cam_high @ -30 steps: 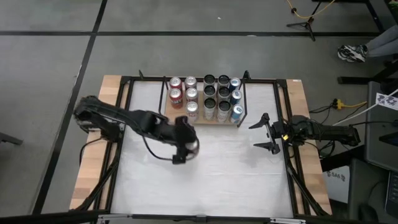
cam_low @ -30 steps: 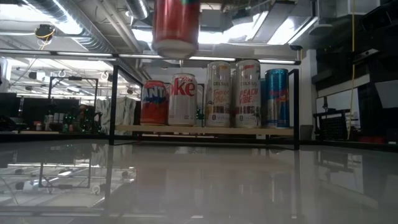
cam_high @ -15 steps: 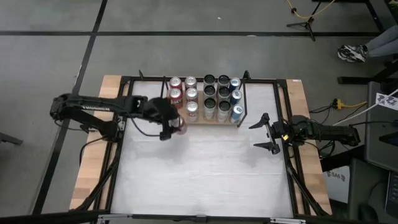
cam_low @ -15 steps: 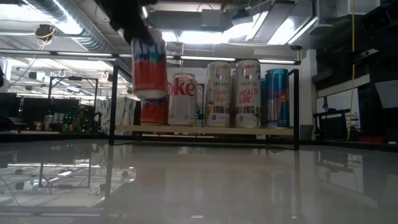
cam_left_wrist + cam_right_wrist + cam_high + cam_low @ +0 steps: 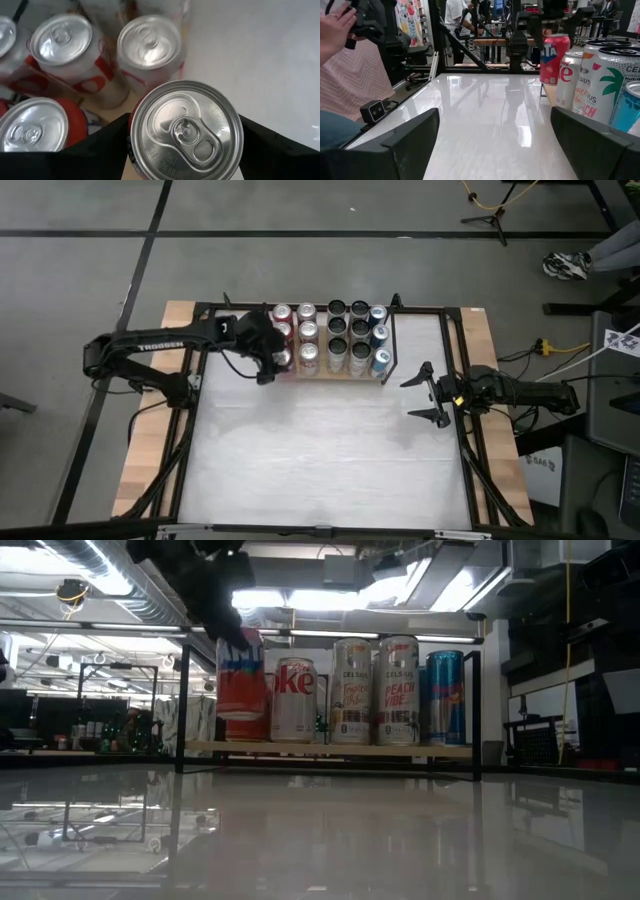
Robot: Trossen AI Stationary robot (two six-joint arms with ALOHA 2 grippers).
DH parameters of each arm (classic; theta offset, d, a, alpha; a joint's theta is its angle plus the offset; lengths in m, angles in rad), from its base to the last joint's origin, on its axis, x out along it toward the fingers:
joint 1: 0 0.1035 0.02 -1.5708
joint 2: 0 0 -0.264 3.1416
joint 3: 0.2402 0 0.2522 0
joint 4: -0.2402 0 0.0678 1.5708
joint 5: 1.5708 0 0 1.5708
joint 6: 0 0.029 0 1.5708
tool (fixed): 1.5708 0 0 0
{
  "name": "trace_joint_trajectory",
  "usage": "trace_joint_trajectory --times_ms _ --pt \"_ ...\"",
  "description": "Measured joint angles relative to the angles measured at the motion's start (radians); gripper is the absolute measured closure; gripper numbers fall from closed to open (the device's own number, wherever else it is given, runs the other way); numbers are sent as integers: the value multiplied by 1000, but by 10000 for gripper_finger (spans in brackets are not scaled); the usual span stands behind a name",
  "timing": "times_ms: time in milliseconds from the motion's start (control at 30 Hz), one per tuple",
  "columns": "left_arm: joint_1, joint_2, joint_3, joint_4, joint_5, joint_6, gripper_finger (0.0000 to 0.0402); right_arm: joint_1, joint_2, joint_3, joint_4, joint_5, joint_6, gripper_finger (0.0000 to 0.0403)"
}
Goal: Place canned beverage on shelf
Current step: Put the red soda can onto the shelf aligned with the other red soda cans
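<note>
Sitting upright betw left gripper (image 5: 185, 145) jaws: red can (image 5: 186, 131), at shelf (image 5: 345, 375) corner.

Grey floor (image 5: 80, 260) crossed by dark lines, bright ceiling lights (image 5: 330, 598), exposed ducts (image 5: 150, 580) overhead

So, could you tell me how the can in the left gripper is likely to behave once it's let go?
The can looks rigid, smooth metal, so probably slippery in the left gripper. Tall and narrow, it may tip if nudged. Its tab looks unopened, so it is likely full and fairly heavy.
</note>
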Motion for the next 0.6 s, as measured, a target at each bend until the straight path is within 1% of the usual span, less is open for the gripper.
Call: trace_joint_trajectory --times_ms 267,433,600 --pt "56 55 -8 -1 46 44 124 0 0 0 0 0 0 24" --pt "85 97 -8 7 55 50 123 0 0 0 0 0 0 24" --pt "112 108 -8 15 73 50 121 0 0 0 0 0 0 24"
